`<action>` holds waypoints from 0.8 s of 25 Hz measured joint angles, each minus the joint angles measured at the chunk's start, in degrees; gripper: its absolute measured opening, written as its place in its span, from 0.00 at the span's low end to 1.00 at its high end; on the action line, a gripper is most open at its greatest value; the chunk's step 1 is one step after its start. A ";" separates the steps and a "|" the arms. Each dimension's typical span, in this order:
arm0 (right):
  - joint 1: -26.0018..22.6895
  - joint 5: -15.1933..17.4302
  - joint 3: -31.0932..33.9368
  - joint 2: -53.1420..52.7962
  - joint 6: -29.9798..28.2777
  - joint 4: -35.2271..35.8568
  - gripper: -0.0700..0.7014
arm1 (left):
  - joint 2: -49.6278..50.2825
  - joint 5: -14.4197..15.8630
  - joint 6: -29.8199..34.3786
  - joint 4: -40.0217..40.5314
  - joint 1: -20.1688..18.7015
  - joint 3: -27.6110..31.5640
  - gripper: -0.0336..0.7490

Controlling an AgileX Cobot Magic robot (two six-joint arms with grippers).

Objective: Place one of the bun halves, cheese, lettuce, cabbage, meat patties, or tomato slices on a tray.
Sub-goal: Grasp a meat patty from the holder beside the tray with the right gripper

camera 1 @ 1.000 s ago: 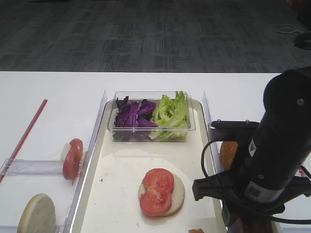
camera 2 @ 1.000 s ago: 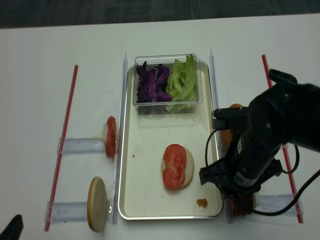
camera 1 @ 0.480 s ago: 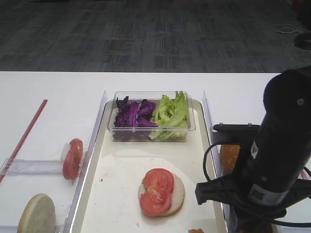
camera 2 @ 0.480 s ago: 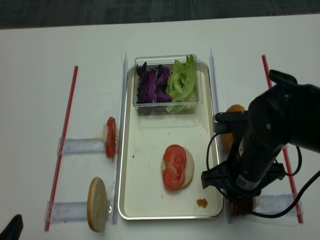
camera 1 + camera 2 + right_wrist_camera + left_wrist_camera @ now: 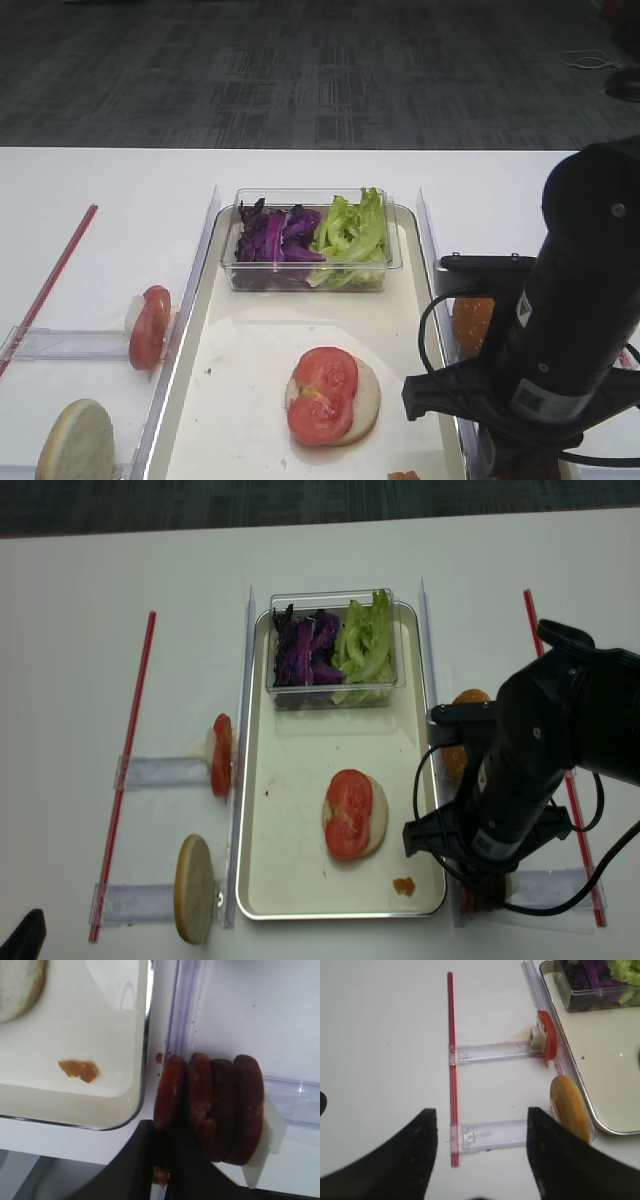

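Note:
Several meat patties point(image 5: 225, 1110) stand on edge in a clear rack just right of the tray point(image 5: 75, 1010) corner. My right gripper point(image 5: 164, 1165) is shut on the leftmost patty point(image 5: 167, 1095), one dark finger on each face. On the cream tray point(image 5: 300, 880) lies a bun half point(image 5: 378, 810) topped with tomato slices point(image 5: 348, 815). A clear tub at the tray's far end holds cabbage point(image 5: 305, 645) and lettuce point(image 5: 365, 640). My left gripper point(image 5: 482, 1160) is open over the table left of the tray, holding nothing. Cheese is out of view.
Left racks hold a tomato slice point(image 5: 221, 755) and a bun half point(image 5: 194, 888). A golden bun point(image 5: 462, 702) stands in the right rack behind my arm. An orange crumb point(image 5: 77, 1069) lies in the tray's near right corner. Red strips point(image 5: 130, 770) border both sides.
My right arm has sunk a little toward the front right rack and now stays still. The food on the tray and the left racks has not moved.

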 joint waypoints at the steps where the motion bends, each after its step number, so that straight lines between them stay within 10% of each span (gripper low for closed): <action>1: 0.00 0.00 0.00 0.00 0.03 0.00 0.22 | 0.00 0.00 0.00 0.54 0.00 0.00 0.57; 20: 0.00 0.00 0.00 0.00 0.10 0.00 0.19 | 0.00 0.00 -1.75 1.21 0.00 0.00 0.57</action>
